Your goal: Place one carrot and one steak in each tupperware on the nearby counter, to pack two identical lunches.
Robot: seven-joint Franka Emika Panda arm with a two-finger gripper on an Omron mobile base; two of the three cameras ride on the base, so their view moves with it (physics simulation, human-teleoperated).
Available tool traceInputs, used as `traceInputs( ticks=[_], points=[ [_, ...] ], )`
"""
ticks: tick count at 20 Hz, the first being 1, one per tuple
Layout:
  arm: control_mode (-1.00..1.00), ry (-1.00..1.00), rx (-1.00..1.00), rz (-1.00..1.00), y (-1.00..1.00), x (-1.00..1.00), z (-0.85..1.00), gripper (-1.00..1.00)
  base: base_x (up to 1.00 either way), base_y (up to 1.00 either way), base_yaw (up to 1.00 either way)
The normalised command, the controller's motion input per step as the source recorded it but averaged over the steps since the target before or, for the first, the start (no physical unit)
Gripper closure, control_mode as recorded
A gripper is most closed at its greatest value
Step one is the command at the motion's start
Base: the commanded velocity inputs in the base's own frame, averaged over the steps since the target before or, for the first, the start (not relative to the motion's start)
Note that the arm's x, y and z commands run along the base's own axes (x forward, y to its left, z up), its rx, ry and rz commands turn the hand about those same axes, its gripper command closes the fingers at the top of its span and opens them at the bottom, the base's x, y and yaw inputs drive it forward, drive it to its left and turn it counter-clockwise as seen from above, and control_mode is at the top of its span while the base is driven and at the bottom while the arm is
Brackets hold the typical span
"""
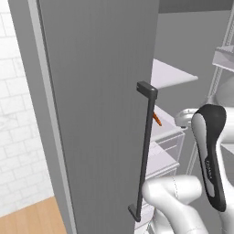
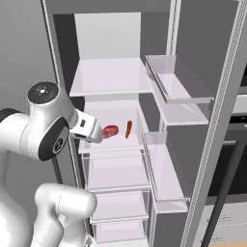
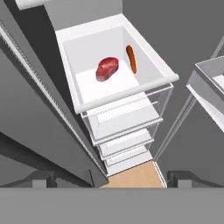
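1. Hand view looks down from above and in front of an open fridge, onto a white shelf (image 3: 87, 94) holding one steak (image 3: 106, 68) and one carrot (image 3: 131, 58), side by side but not touching.
2. Step in hand, by judgement: the fetch, right at its start (nothing lifted yet, neither tupperware nor counter in sight).
3. Gripper (image 3: 107, 178) empty, fingers (image 3: 43, 178) spread as wide as they go, hanging well short of the shelf.
4. Next move likely calls for reaching forward and down into the fridge, lining the open jaws over one item, then closing.
5. Steak: flat, rounded, dark red with a paler edge, lying near the shelf's middle.
6. Carrot: slim, orange, lying lengthwise toward the shelf's back, just beside the steak; narrow enough to need a square approach across its width.
7. Right base view confirms both on the middle shelf, clear drawers (image 2: 116, 171) below.
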Motion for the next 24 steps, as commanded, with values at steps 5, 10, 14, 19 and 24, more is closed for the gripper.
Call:
traceInputs(
  ticks=[5, 10, 14, 19, 24],
  points=[
    [-1.00, 0.00, 0.00, 0.02, -0.19, 0.50, -0.13, -1.00, 0.00, 0.00, 0.00],
    [-1.00, 0.00, 0.00, 0.00, -0.15, 0.57, -0.12, -1.00, 0.00, 0.00, 0.00],
    [-1.00, 0.00, 0.00, 0.03, -0.22, 0.56, -0.19, -1.00, 0.00, 0.00, 0.00],
    [-1.00, -0.01, 0.00, 0.09, -0.16, 0.51, -0.24, -1.00, 0.00, 0.00, 0.00],
    [-1.00, 0.00, -0.01, 0.04, -0.11, 0.56, -0.31, -1.00, 0.00, 0.00, 0.00]
  ],
)
